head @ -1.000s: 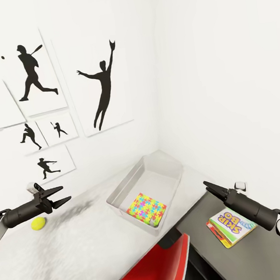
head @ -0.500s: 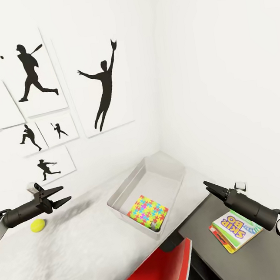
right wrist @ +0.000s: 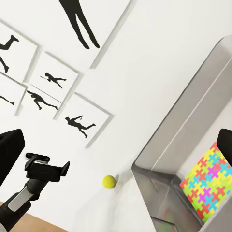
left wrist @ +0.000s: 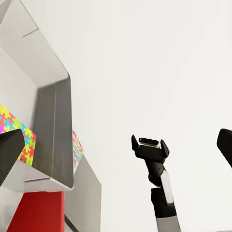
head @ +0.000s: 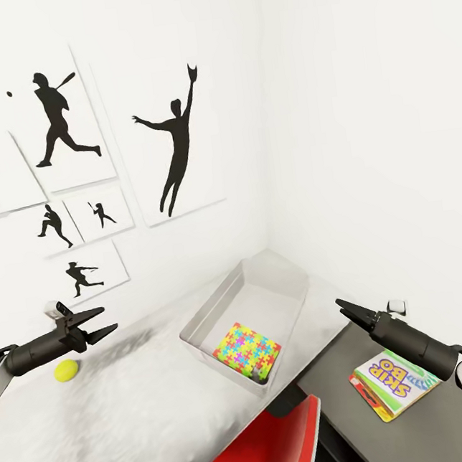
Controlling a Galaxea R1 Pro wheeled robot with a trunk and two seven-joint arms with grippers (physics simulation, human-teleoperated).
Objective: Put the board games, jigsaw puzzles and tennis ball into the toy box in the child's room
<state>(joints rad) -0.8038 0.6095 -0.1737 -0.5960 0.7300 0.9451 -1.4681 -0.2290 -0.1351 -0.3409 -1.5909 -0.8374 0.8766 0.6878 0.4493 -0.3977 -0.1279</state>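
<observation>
White walls carry black sports silhouette pictures [head: 174, 147], one large and several small, above the bench.

Bench [head: 117, 425]: pale grey top along the wall into the corner. A dark lower surface [head: 421, 428] sits beside its end, on the robot's right.

Red chair [head: 269, 450] tucked at the bench's near edge, below the toy box.

Toy box [head: 284, 282]: light grey bin with sloping walls, on the bench near the corner. Inside it: one jigsaw puzzle [head: 246, 350], a multicoloured slab leaning on the near wall, tilted. Far half of the bin floor bare. Right wrist view gives the same: puzzle in the bin's near end. Left wrist view: the puzzle shows over the bin wall [left wrist: 53, 121], and a colourful strip past the wall's outer edge, cannot tell whether a second slab.

Board game [head: 398, 382]: flat box with a yellow, green and red cover, lying flat on the dark lower surface, outside the bin, well apart from it, just under the right arm.

Left tool [head: 103, 321]: hangs over the bench, left of the bin, fingers parted wide, nothing between them. The right wrist view shows it spread too [right wrist: 44, 165].

Right tool [head: 344, 307]: hangs over the bench's end beside the bin, tips look drawn to a point in the head view. Left wrist view shows it with fingers wide apart [left wrist: 150, 143] and nothing between them.

Tennis ball [head: 66, 370]: small, yellow-green, on the bench just below the left tool, not touching it, well apart from the bin.
</observation>
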